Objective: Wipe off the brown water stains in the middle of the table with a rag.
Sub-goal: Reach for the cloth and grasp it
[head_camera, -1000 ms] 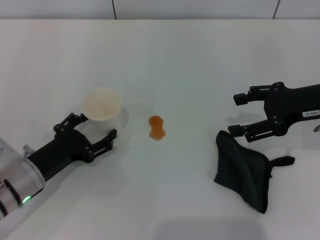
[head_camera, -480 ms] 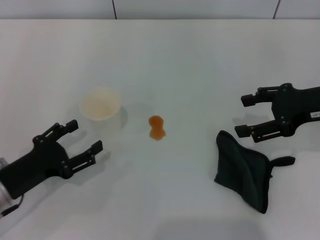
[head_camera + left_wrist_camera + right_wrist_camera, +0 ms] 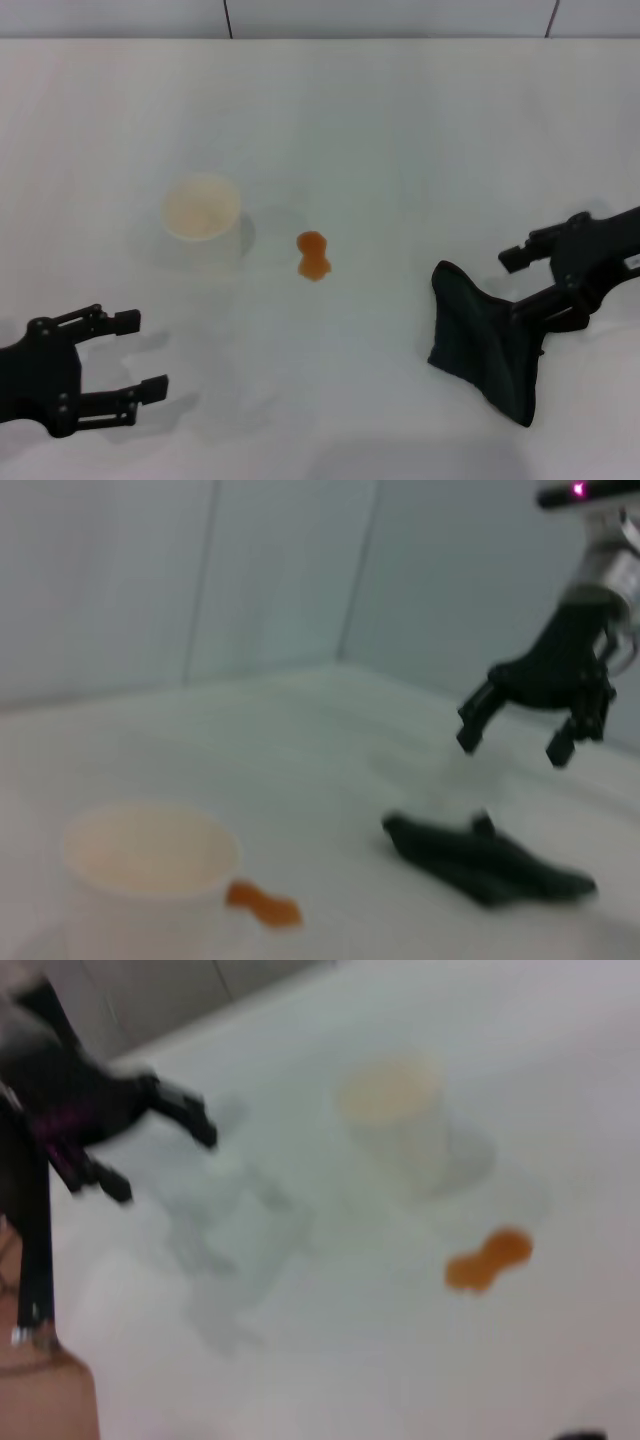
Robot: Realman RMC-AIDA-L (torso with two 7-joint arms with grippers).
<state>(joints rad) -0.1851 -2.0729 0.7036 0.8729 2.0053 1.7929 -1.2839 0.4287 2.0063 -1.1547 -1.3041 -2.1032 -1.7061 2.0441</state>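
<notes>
The step in hand looks like picking up the rag, which lies crumpled on the white table at the robot's right, well apart from the brown water stains near the middle. The right gripper hovers at the rag's far edge with its jaws spread, one finger over the cloth — no grip has been made. To do this well, the gripper would likely need to come down over a raised fold rather than the flat part, so that the jaws gather enough cloth to keep a broad pad beneath them for wiping. The blot sits just beside a whitish cup, so the later stroke should probably run away from the cup — a knock could spill it. The left gripper is low at the near left, jaws spread, clear of the work.
</notes>
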